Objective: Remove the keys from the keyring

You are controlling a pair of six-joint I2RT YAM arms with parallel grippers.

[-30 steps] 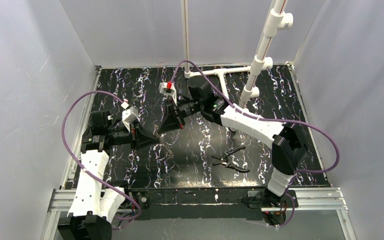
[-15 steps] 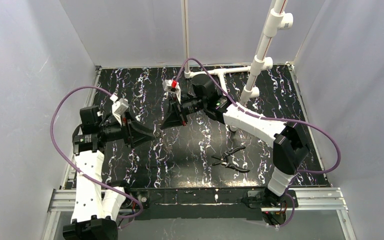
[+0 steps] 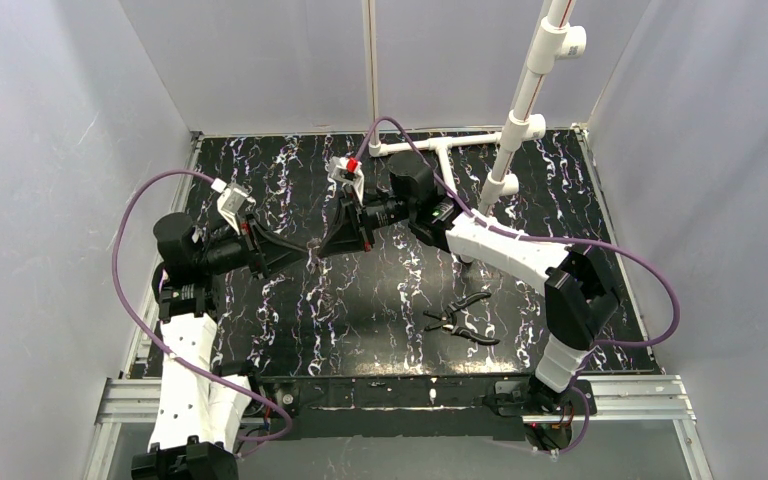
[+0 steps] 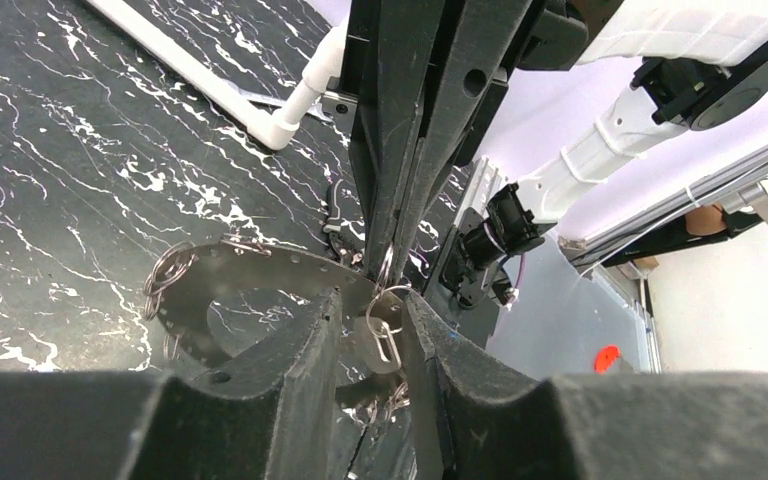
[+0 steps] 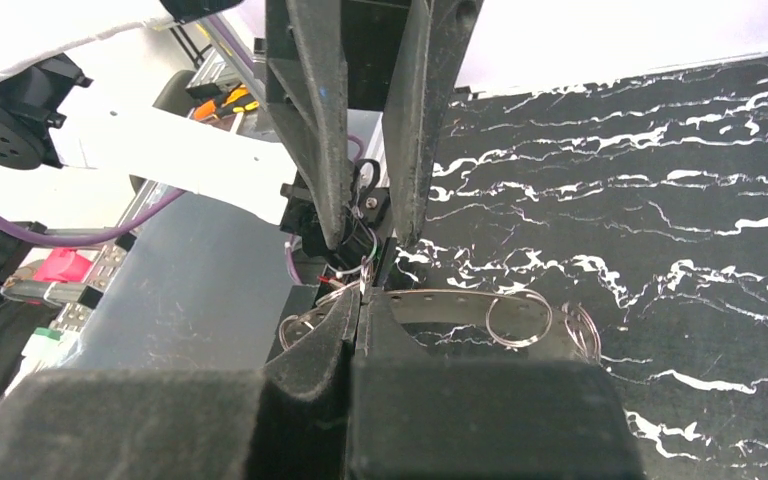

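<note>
The keyring (image 4: 260, 262) is a grey metal band with holes along it, held above the table. It also shows in the right wrist view (image 5: 460, 304). Small split rings (image 5: 518, 318) hang from it. My right gripper (image 5: 362, 297) is shut on the band's edge. My left gripper (image 4: 372, 302) faces it, jaws apart, straddling a small flat key (image 4: 388, 342) that hangs from a split ring on the band. I cannot see the pads touching the key. In the top view the two grippers meet over the left middle of the table, left (image 3: 304, 255) and right (image 3: 327, 249).
Black-handled pliers (image 3: 465, 320) lie on the black marbled table to the right front. A white pipe stand (image 3: 520, 100) rises at the back right, with a pipe tee (image 3: 440, 146) on the table. Grey walls close in the sides and the back.
My left arm has moved its gripper only a little, and it still meets the right gripper at the keyring. The right gripper has stayed almost still, holding the ring.
</note>
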